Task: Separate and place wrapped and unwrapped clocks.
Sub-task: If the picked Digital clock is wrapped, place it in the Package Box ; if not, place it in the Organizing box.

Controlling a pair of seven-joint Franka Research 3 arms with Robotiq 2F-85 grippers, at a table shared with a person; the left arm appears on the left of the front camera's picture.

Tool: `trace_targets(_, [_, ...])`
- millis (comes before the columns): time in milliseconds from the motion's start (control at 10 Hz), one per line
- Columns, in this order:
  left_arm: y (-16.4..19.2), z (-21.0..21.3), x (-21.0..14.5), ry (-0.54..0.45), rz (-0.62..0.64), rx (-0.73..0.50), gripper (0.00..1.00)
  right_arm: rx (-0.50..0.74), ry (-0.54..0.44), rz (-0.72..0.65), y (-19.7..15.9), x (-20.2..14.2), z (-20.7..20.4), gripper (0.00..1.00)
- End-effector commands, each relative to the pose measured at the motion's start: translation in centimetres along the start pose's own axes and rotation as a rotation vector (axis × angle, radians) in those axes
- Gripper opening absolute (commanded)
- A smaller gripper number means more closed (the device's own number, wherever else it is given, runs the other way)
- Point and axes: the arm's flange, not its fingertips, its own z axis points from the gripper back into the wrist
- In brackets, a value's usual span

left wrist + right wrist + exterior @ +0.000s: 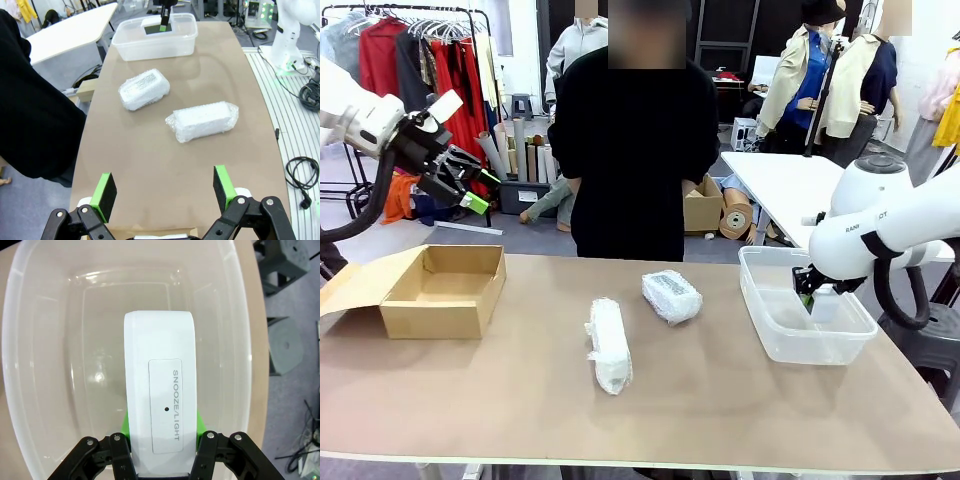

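1. Two wrapped clocks are counted: the long wrapped clock [609, 345] and the squat wrapped clock [671, 296].
2. One bare white clock [160, 405] is counted.
3. One clear tub [790, 345] is seen.
4. One cardboard box [430, 322] is seen.

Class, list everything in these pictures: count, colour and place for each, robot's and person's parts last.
long bundle in crinkly whitish-clear film: one, mid-table, nearer the robot
squat bundle in the same film: one, mid-table, nearer the person
clear plastic tub: one, transparent, table's right side
bare smooth white rounded clock: one, held in the tub's opening
open cardboard box: one, brown, table's left side
table: one, tan
person: one, black top, far side
left gripper: one, black with green pads, open, raised over the table's left end
right gripper: one, same colours, shut on the clock
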Motion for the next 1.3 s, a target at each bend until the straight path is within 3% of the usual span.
trace_targets(0, [-0.2,0.0,0.1,0.001,-0.001,0.002,1.0,-0.011,-0.025,-0.027,1.0,-0.1,-0.7,0.0])
trace_targets(1100, [-0.2,0.0,0.1,0.001,-0.001,0.002,1.0,0.016,0.027,-0.057,2.7,-0.7,-3.0,0.0])
trace_targets(1200, [-0.2,0.0,0.1,0.001,-0.001,0.002,1.0,0.021,0.039,-0.06,2.8,-0.8,-3.0,0.03])
